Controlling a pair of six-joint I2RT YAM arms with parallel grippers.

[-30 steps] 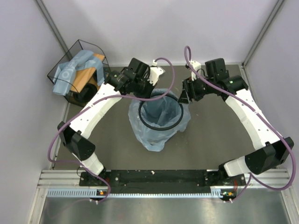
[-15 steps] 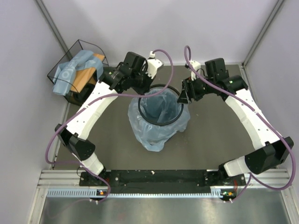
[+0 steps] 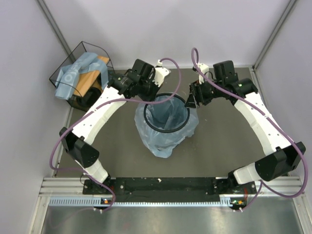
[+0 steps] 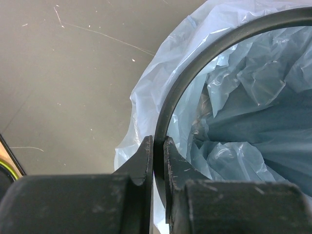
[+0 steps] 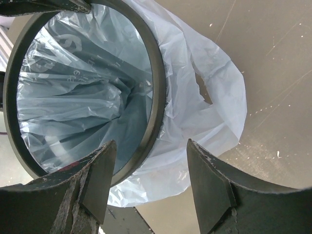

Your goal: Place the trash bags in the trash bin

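Lowered again at upper centre, my left gripper (image 4: 158,146) stays clamped on the ring hoop (image 5: 157,87); right gripper (image 5: 152,173) gapes empty, centre-right. I'd press the hoop evenly over the trash bag (image 5: 214,97).

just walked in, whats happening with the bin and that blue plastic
Two robot arms are lining a bin with a thin blue trash bag. The bag is pushed down inside and its edge hangs over the outside, with a black ring around the top. The left gripper is shut on the ring at the upper left of the rim. The right gripper is open by the far right of the rim, holding nothing. More blue bags lie in a wire basket.
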